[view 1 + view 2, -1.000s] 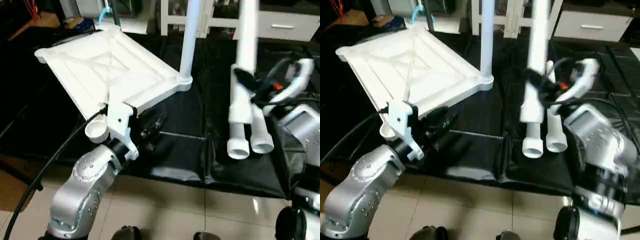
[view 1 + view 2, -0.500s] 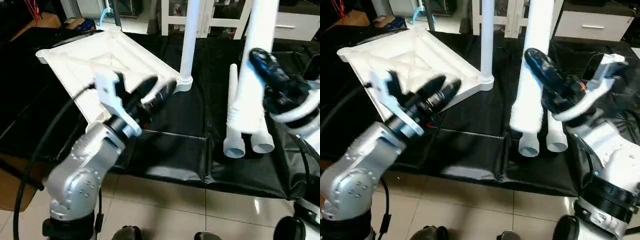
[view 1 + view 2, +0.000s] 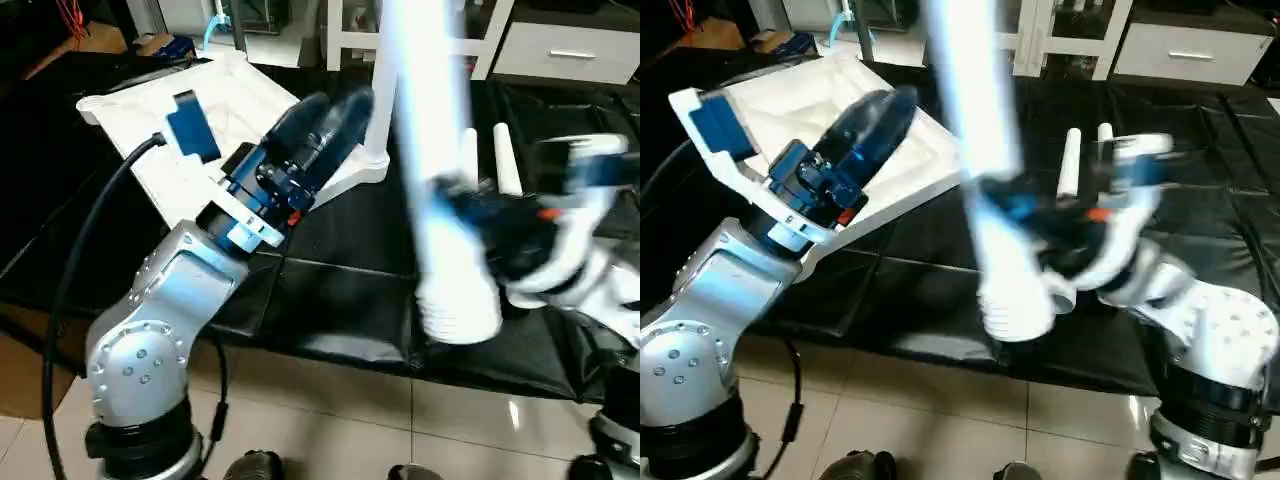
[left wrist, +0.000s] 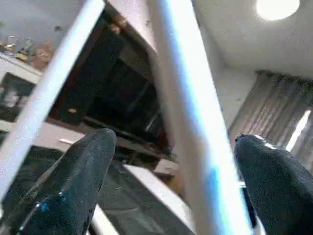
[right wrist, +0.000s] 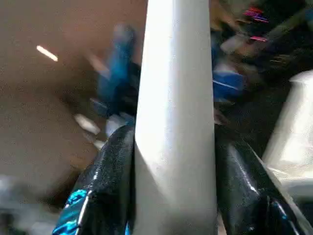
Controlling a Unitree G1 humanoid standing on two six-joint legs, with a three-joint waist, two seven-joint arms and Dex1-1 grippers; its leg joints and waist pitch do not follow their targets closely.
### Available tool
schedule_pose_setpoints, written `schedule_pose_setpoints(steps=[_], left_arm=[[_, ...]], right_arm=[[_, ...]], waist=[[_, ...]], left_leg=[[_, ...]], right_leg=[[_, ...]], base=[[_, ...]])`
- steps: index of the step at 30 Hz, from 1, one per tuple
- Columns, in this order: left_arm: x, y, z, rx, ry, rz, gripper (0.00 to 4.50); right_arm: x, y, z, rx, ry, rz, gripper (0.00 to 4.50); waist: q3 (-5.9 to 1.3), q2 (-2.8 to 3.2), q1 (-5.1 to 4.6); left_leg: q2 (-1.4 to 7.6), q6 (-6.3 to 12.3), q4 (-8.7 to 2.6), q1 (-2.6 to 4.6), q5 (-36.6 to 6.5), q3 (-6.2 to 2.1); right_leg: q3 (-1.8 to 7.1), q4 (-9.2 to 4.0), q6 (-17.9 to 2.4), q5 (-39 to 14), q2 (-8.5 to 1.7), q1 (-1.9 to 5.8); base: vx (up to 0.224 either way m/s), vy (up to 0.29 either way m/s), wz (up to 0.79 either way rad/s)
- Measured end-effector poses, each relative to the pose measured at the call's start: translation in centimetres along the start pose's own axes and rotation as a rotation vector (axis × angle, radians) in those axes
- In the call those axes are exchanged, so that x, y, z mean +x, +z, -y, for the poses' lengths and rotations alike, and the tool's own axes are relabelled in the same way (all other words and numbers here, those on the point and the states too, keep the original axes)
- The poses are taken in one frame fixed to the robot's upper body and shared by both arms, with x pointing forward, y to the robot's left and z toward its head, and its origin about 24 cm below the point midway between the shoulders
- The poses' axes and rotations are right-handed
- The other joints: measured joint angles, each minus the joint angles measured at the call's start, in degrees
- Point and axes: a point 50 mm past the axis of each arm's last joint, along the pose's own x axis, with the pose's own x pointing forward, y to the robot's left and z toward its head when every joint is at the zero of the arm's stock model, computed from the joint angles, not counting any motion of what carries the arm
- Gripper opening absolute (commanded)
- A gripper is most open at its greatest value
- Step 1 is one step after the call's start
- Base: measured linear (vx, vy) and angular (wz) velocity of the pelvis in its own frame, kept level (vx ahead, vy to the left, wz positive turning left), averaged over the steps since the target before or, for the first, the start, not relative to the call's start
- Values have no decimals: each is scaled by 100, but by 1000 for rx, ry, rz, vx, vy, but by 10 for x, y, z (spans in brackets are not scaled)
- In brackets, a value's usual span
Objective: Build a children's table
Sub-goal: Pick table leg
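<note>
Here the right claw [image 5: 173, 196] is clamped on a long white tapered plastic tube leg [image 3: 440, 200], its two black fingers [image 5: 110, 181] pressed against opposite sides of the tube. In the head views this leg stands nearly upright and blurred, its wide open end [image 3: 458, 310] hanging low over the black mat [image 3: 340, 300] that covers the table, near the mat's front edge and the pale floor tiles [image 3: 330, 420].

The left claw [image 3: 330, 125] is raised in front of the silver left forearm [image 3: 170, 310], its black fingers [image 4: 73, 186] spread wide apart with nothing gripped. In the left wrist view the held leg passes between those fingers without touching either.

The white plastic rectangular tabletop [image 3: 135, 115] lies underside up on the mat at the far left, partly hidden behind the left claw. A second white leg [image 3: 385, 110] stands upright in the round socket [image 3: 372, 165] at its near right corner. Two more white tube legs [image 3: 1070, 160] lie side by side on the mat behind the right arm, well apart from the tabletop. White furniture [image 3: 560, 45] stands beyond the mat at the back.
</note>
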Motion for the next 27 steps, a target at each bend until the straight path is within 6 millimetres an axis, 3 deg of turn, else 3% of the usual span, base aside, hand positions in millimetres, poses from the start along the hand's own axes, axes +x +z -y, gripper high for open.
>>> schedule_pose_setpoints(steps=[5,13,18,26,27], left_arm=[[5,5,-9,34,118,3,450],[1,7,-37,-99,362,69,450],[0,8,-37,-129,364,83,450],[0,10,-38,-126,394,85,416],[0,10,-38,-124,396,86,387]], right_arm=[[17,-12,10,-122,-108,-62,184],[29,-31,15,-442,-190,-181,184],[34,-25,16,-740,-225,-223,184],[41,-22,23,-870,-281,-199,184],[41,-21,23,-890,-285,-200,184]], waist=[[2,-13,13],[6,-38,-3],[4,-56,-2],[5,-59,-24],[5,-59,-24]], left_leg=[[1,-15,-17,-2,9,-8],[1,-13,-17,-12,8,-9],[1,-12,-14,-12,8,-11],[1,-10,-10,-12,8,-11],[1,-10,-10,-11,8,-12]], right_leg=[[-1,-2,29,8,1,-4],[-3,-6,30,7,3,-8],[-4,-6,30,8,3,-5],[-3,-3,26,10,3,-5],[-4,-3,26,10,4,-3]], base=[[0,0,0],[0,0,0],[0,0,0],[0,0,0],[0,0,0]])
